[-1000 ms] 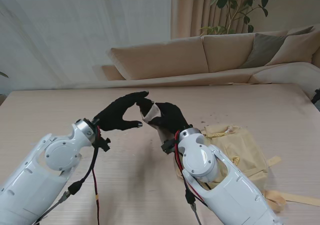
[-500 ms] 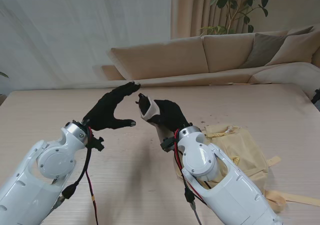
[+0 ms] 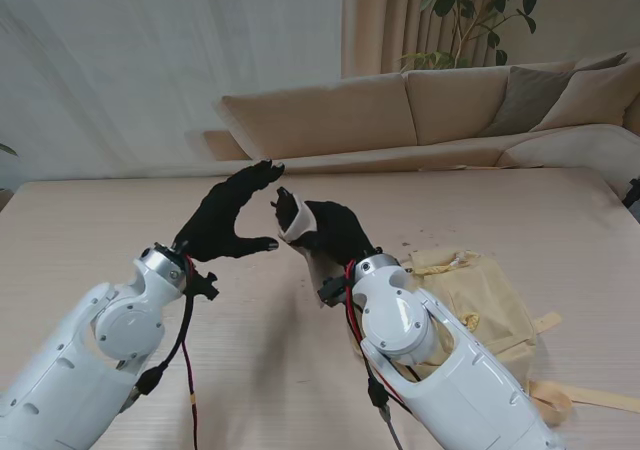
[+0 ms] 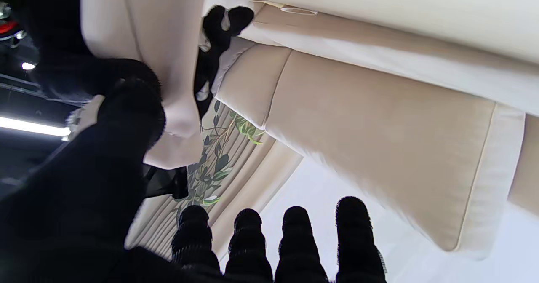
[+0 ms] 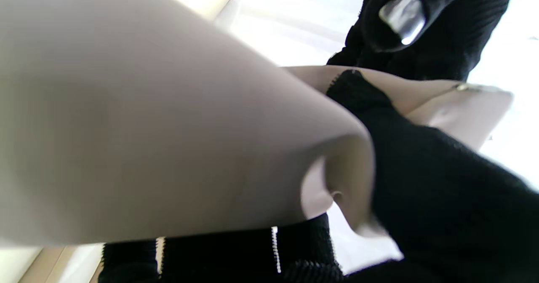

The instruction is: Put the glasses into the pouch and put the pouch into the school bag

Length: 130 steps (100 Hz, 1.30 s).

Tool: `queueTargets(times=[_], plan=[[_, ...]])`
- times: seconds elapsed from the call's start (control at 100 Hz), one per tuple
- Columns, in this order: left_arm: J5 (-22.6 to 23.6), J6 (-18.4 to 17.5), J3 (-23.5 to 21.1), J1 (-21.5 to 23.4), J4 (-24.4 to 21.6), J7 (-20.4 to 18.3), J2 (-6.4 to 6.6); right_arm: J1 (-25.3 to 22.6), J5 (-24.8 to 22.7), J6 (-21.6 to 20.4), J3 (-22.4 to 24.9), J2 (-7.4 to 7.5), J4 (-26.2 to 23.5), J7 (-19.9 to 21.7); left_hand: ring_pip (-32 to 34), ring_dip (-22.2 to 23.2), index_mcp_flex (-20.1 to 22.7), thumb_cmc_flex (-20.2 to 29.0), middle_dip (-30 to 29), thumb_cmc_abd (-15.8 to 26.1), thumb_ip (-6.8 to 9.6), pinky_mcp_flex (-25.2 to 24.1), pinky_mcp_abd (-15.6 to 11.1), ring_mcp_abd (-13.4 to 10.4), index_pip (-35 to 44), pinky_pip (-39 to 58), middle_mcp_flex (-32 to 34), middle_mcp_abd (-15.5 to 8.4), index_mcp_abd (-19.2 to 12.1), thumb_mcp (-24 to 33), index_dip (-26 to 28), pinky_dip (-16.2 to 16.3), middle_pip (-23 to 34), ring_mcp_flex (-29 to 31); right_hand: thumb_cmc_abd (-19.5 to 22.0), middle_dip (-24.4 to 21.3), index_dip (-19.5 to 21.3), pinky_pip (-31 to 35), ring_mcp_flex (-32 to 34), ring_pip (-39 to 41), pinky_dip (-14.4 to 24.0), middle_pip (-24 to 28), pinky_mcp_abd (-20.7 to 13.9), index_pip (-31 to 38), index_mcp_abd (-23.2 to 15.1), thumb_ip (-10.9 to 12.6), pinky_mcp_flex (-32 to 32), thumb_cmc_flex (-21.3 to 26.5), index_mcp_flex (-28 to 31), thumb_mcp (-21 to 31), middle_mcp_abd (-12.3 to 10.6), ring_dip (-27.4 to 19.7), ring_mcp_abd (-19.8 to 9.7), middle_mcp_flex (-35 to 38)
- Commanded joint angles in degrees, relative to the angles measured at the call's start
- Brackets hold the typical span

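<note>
Since a second ago the left hand [image 3: 228, 217] has drawn back from the right hand [image 3: 330, 230]: fingertips that met over the pouch are now apart, with a clear gap between them. Left hand is raised above the table [image 3: 120, 220], fingers spread, thumb curled nearer to me, holding nothing. Right hand is closed around the pouch [image 3: 296, 224], held up off the table; a pale strip of it shows between the black fingers and more hangs below the hand in the stand view. The pouch is a smooth, pale beige-pink soft sleeve, bent into a curve by the grip. Whether the glasses are inside cannot be told; they show in no view. Right of the right forearm the school bag [image 3: 480, 300], tan canvas with loose straps, lies flat on the table, partly hidden by the arm; its contents are not visible. Right wrist view shows the pouch close: a rolled lip with a small metal fitting at the far corner, a black finger [image 5: 404, 148] pressed across it, and the left hand's thumb tip [image 5: 400, 13] just beyond, not touching. Left wrist view shows four straight fingertips [image 4: 294, 232] against the curtain [image 4: 379, 118] and pale wall, and the pouch [image 4: 147, 30] at one side.
</note>
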Motion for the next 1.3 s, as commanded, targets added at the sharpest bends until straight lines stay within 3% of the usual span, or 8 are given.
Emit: queueTargets(times=[0.0, 0.19, 0.47, 0.54, 0.72, 0.88, 1.08, 1.29], plan=[[-1.61, -0.11, -0.12, 0.8, -1.1, -3.4, -0.38, -0.39, 0.22, -0.07, -0.2, -0.47, -0.32, 0.32, 0.78, 0.9, -0.18, -1.72, 0.95, -2.51, 0.72, -0.78, 0.42, 0.31, -0.88, -0.35, -2.22, 0.29, -2.08, -1.08, -0.39, -0.41, -1.02, -1.26, 1.51, 0.16, -0.74, 0.87, -0.1, -0.09, -0.26, 0.09, 0.49, 0.86, -3.66, -1.78, -0.48, -0.14, -0.22, -0.37, -0.08, -0.39, -1.39, -1.03], [-2.52, -1.18, 0.74, -0.06, 0.08, -5.2, -0.04, -0.43, 0.36, 0.32, -0.47, -0.71, -0.52, -0.31, 1.96, 1.61, 0.6, -0.37, 1.23, -1.33, 1.02, -0.72, 0.55, 0.2, 2.72, -0.33, -1.93, -0.48, -8.48, 0.1, 1.69, -0.42, -0.66, -1.08, 1.85, 0.12, -0.81, 0.91, -0.05, -0.03, -0.23, 0.13, 0.43, 0.94, -3.64, -1.63, -0.53, 0.01, -0.17, -0.29, 0.07, -0.37, -1.3, -0.99], [-1.75, -2.01, 1.21, -0.93, 0.95, -6.91, 0.45, -0.46, 0.56, 0.46, -0.2, -0.47, -1.39, 0.4, 3.1, 1.67, 0.2, 0.95, 0.25, 0.88, 1.56, -0.48, 0.74, 0.0, 18.85, -0.19, -0.21, -1.57, -14.18, 2.38, 9.05, -0.35, 2.46, -0.46, 1.73, 0.21, -0.9, 0.85, -0.37, -0.16, -0.27, 0.14, 0.37, 0.89, -3.38, -1.86, -0.71, -0.66, -0.38, -0.55, 0.11, -0.42, -1.25, -1.19], [-1.75, -2.2, 1.32, -1.02, 1.15, -6.73, 0.41, -0.4, 0.54, 0.54, -0.21, -0.5, -1.44, 0.33, 3.34, 1.71, 0.92, 0.92, -0.06, 1.27, 1.5, -0.4, 0.75, -0.03, 24.92, -0.12, 0.34, -2.18, -14.15, 2.44, 11.79, -0.32, 3.38, 0.02, 1.75, 0.23, -0.93, 0.86, -0.29, -0.06, -0.27, 0.14, 0.32, 0.87, -3.39, -1.93, -0.67, -0.84, -0.35, -0.69, 0.12, -0.38, -1.32, -1.17], [-1.68, -2.56, 2.06, -1.61, 1.95, -6.65, 0.39, -0.29, 0.6, 0.76, -0.23, -0.56, -1.84, 0.21, 3.57, 1.75, 3.91, 2.3, -0.49, 2.48, 1.79, -0.29, 0.62, -0.31, 25.87, 0.12, 0.89, -2.62, -14.61, 3.61, 12.11, -0.2, 4.31, 0.42, 1.73, 0.16, -1.16, 0.8, -0.4, -0.14, -0.26, -0.14, 0.33, 0.59, -3.02, -2.2, -0.78, -1.44, -0.6, -1.33, 0.23, -0.41, -1.06, -1.49], [-0.57, -2.98, 3.12, -2.47, 2.31, -7.25, 0.63, -0.14, 0.46, 1.05, -0.19, -0.61, -2.38, -0.02, 3.61, 1.67, -0.14, 5.0, -1.46, 4.22, 2.16, -0.13, 0.55, -0.55, 24.18, 0.38, 0.4, -2.4, -14.11, 5.61, 11.56, -0.07, 3.89, 0.27, 2.46, -0.31, -2.04, 0.81, -0.18, -0.08, -0.21, -0.93, 0.35, 0.27, -3.35, -2.04, -0.79, -1.45, 0.01, -2.42, 0.11, -0.41, -0.88, -1.01], [0.15, -2.26, 4.62, -3.88, 2.6, -7.99, 0.78, -0.15, 0.17, 2.01, -0.29, -0.52, -3.09, 0.36, 2.66, 0.9, -0.32, 4.96, -2.08, 3.81, 2.18, -0.56, 1.26, 0.79, 11.38, -0.22, -0.94, -0.15, -7.06, 7.87, 5.01, -0.37, 1.1, -1.0, 2.0, -0.8, -3.26, 0.69, -0.69, -0.33, -0.2, -1.88, 0.41, -0.6, -2.57, -2.29, -0.96, -2.0, -1.08, -3.37, 0.22, -0.48, -0.69, -1.77], [0.14, -3.05, 5.48, -4.51, 2.82, -9.62, 1.16, 0.4, 0.31, 2.48, -0.39, -0.61, -3.34, 0.38, 2.58, 1.18, 0.12, 5.1, 0.17, 3.53, 2.2, -0.64, 1.41, 0.77, 15.04, -0.58, -1.09, -0.21, -8.15, 8.16, 7.09, -0.56, 0.81, -0.9, 1.63, -0.97, -3.42, 0.65, -1.38, -0.34, -0.14, -1.97, 0.25, -0.69, -2.82, -2.43, -1.14, -2.23, -1.68, -3.73, 0.13, -0.45, -0.79, -2.68]])
